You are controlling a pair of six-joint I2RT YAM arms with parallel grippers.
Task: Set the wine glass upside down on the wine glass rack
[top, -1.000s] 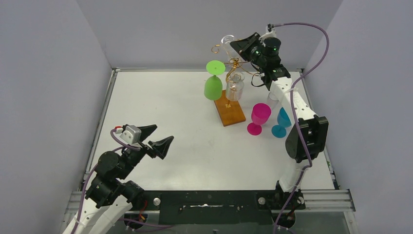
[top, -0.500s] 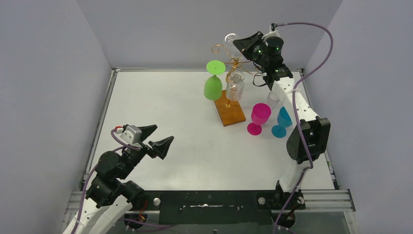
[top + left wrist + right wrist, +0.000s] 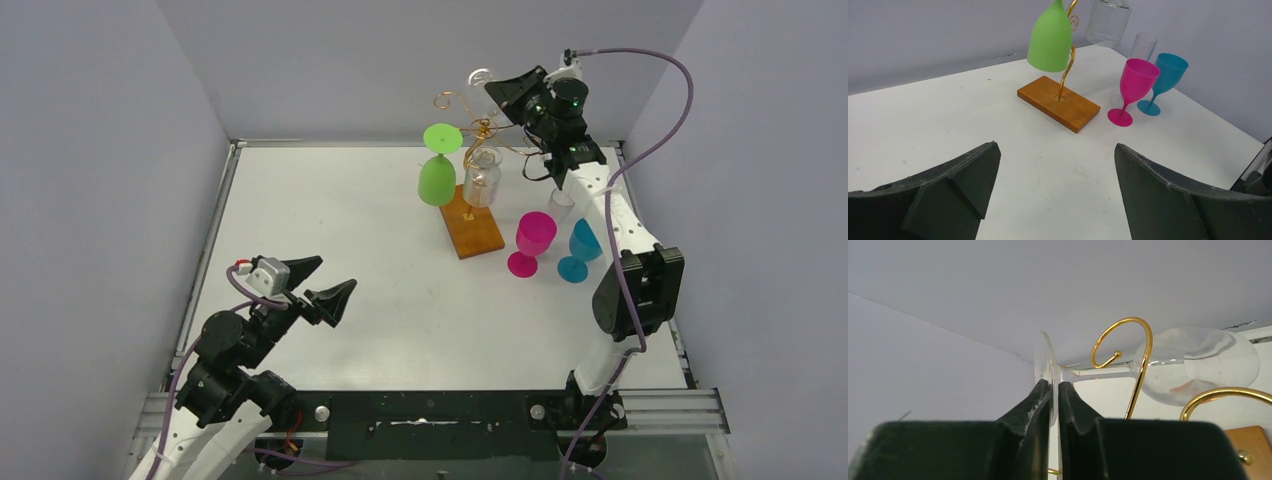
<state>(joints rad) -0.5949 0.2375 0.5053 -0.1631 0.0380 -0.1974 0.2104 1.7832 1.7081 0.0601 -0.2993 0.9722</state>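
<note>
Tabletop point(image 3: 350, 230), right arm point(image 3: 610, 212) high, pinching wine glass point(image 3: 1198, 360)

1. In the left wrist view, the top edge cuts off the stem and foot of the upside-down green plastic goblet point(image 3: 1050, 37).
2. That edge also takes the curled top of the gold wire rack point(image 3: 1066, 65).
3. In the right wrist view, the right gripper point(image 3: 1054, 386) hides the lower rim of the clear wine glass point(image 3: 1193, 362) foot.
4. There we see only a corner of the orange-brown wooden base point(image 3: 1252, 447).

Your setting: robot lab cell; white desk point(image 3: 340, 240) walled by plain grey panels point(image 3: 100, 170); aluminium rail point(image 3: 680, 405) along near edge.
</note>
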